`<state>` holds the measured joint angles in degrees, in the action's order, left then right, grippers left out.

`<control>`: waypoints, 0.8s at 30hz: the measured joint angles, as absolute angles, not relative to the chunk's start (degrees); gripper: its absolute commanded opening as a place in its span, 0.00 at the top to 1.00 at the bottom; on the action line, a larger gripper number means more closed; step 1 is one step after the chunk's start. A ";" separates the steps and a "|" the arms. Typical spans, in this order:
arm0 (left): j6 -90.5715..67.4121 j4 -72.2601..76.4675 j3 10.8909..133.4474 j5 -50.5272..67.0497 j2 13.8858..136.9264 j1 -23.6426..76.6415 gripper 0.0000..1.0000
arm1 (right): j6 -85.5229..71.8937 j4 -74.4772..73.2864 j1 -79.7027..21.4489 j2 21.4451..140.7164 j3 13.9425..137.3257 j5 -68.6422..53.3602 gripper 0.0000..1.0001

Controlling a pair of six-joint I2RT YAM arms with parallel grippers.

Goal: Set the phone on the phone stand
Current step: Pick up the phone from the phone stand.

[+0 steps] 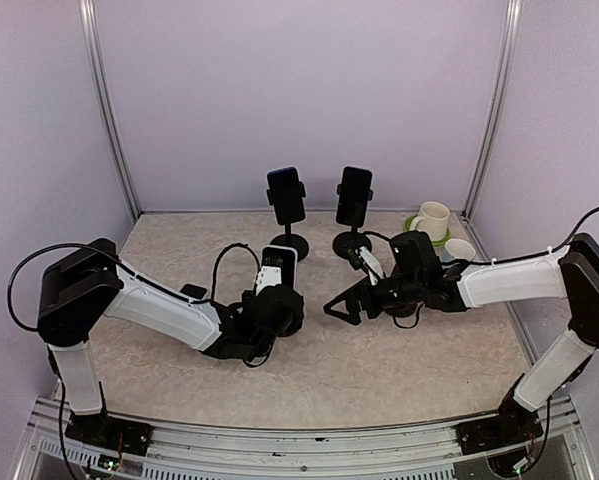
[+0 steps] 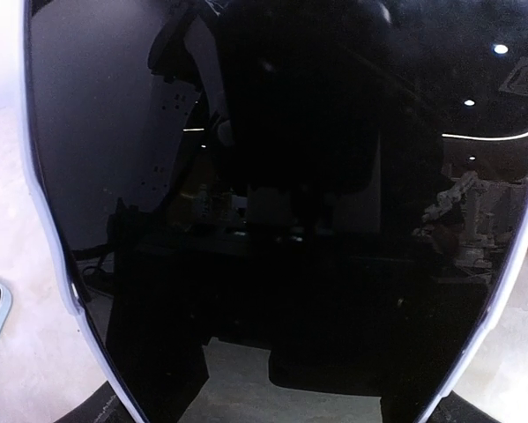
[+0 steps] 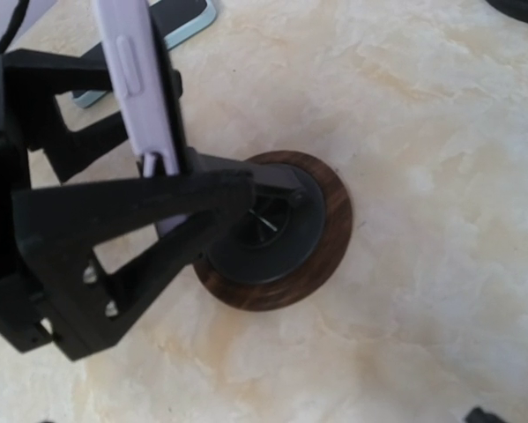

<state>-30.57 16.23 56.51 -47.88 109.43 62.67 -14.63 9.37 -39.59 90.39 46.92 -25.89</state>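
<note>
White mug [image 1: 432,219] on green saucer [image 1: 409,223] — black phone [image 1: 285,192] upright in stand [image 1: 295,245].

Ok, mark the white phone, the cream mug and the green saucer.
white phone [image 1: 277,267], top external view, on its white casing
cream mug [image 1: 434,218], top external view, on its side wall
green saucer [image 1: 410,224], top external view, on its left rim
</note>
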 measured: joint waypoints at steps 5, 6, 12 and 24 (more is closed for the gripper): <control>-29.67 17.85 55.99 -47.42 109.47 62.37 0.40 | -14.63 9.37 -39.59 90.39 46.92 -25.89 0.00; -29.50 18.15 55.83 -47.42 109.47 62.39 0.40 | -14.63 9.37 -39.59 90.39 46.92 -25.89 0.00; -28.36 18.83 55.53 -47.77 109.40 62.39 0.39 | -14.63 9.37 -39.59 90.39 46.92 -25.89 0.00; -24.93 18.85 53.67 -49.17 105.10 59.92 0.41 | -14.66 9.37 -39.59 90.43 46.92 -25.91 0.00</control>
<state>-24.93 18.85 53.67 -49.17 105.10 59.92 -14.66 9.37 -39.59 90.43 46.92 -25.91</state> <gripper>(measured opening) 0.777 0.998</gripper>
